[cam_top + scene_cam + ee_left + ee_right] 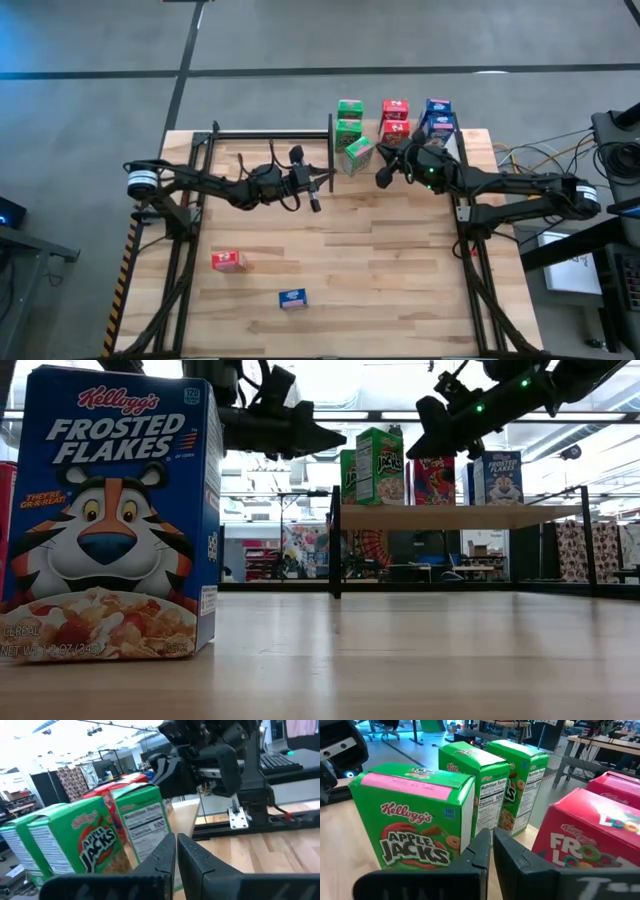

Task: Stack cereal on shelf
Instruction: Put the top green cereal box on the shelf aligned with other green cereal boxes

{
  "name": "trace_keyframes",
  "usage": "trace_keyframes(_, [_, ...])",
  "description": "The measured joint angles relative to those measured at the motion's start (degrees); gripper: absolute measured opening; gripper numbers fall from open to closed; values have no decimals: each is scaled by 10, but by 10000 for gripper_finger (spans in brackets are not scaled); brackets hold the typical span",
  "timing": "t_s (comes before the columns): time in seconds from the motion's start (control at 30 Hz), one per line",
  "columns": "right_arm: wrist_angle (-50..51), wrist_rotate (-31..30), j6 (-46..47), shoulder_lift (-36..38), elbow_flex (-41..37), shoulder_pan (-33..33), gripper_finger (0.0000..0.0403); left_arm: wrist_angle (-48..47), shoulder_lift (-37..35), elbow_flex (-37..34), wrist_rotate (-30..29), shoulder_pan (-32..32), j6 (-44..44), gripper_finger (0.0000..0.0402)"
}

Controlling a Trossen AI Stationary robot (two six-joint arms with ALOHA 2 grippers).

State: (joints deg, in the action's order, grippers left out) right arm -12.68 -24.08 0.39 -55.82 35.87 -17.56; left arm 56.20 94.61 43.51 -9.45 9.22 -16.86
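Two small cereal boxes lie loose on my plank desk: a red one toward the left edge and a blue one nearer the front edge, both well apart from everything else. Seven more stand on the shelf, the flat light-wood panel with black posts at the desk's far right corner: greens at its left end, reds in the middle, blues at the right.

My left pincer hovers just off the shelf's left end, fingers pressed together on nothing. My right pincer hangs over the shelf's front edge, between the greens and the reds, also pinched closed and empty.

One green Apple Jacks box sits at the shelf's front left corner, turned askew from the two greens behind it. From my right wrist I see its face and pink-taped top right ahead.

My read: this green wants squaring up. Best done gently, I reckon, with closed fingertips nudging its skewed corner back toward the row, low on the box so it slides rather than tips. Too high a push could topple it onto its neighbours or off the front edge. Then I go for the loose red and blue.
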Motion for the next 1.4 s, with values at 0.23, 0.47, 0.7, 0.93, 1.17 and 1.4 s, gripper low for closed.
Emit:
trace_keyframes(0.23, [-1,0,-15,-19,16,0,12,23,23,12,4,14,10,0])
trace_keyframes(0.47, [4,0,-21,-40,32,0,12,12,46,38,14,20,10,0])
trace_keyframes(0.7, [6,0,-24,-43,33,0,12,12,63,53,14,30,11,0])
trace_keyframes(0.93, [7,27,-25,-43,33,0,12,10,64,55,12,40,11,0])
trace_keyframes(1.17, [21,50,-18,-43,33,0,12,10,64,55,10,48,11,0])
trace_keyframes(1.4, [40,76,-14,-43,33,0,12,10,64,55,-2,56,11,0])
